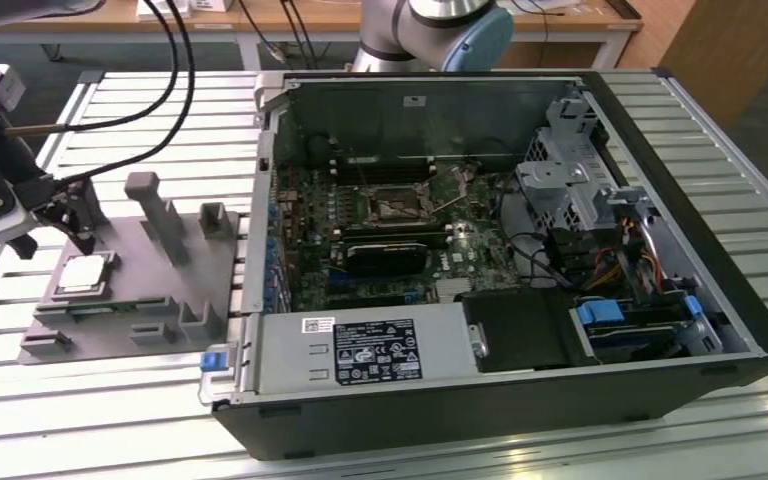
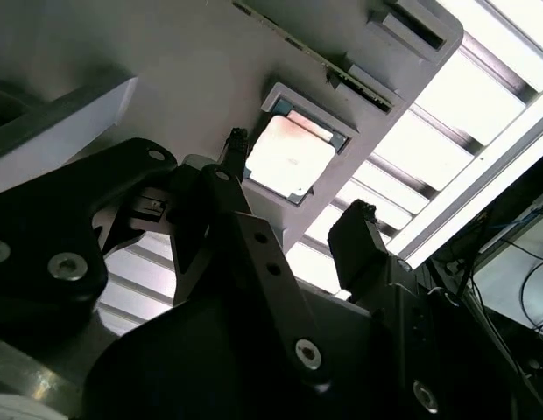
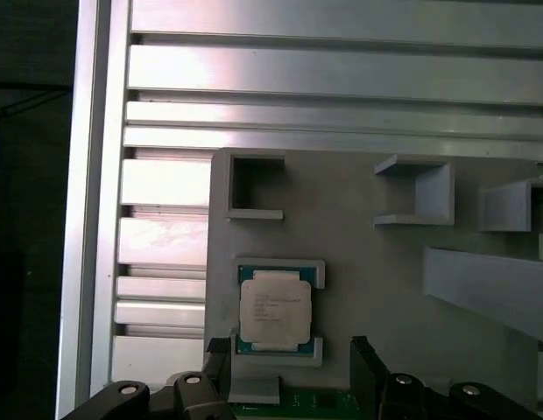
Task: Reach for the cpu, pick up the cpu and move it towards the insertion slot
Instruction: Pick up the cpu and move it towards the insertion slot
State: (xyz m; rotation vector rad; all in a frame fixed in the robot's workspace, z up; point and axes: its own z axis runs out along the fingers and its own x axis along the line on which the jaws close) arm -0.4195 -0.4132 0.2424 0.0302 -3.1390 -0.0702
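The cpu (image 1: pixel 84 273) is a small silver-topped square chip lying flat in a recess of the grey fixture plate (image 1: pixel 117 320), at the exterior view's left. My gripper (image 1: pixel 77 238) hangs just above it, open, with nothing between its fingers. In both wrist views the two black fingers straddle the cpu (image 2: pixel 289 156) (image 3: pixel 273 311), one fingertip (image 2: pixel 236 140) on each side and clear of it. My gripper (image 2: pixel 298 179) (image 3: pixel 289 350) touches nothing. The insertion slot (image 1: pixel 394 205), a square socket with a dark centre, sits on the motherboard inside the open computer case.
Grey posts and blocks (image 1: pixel 157 215) rise from the fixture plate close to my gripper. The open computer case (image 1: pixel 491 250) stands to the exterior view's right on a slatted aluminium table (image 1: pixel 37 400). Inside it a long black card (image 1: pixel 384 258) lies below the socket. Cables hang beside my arm.
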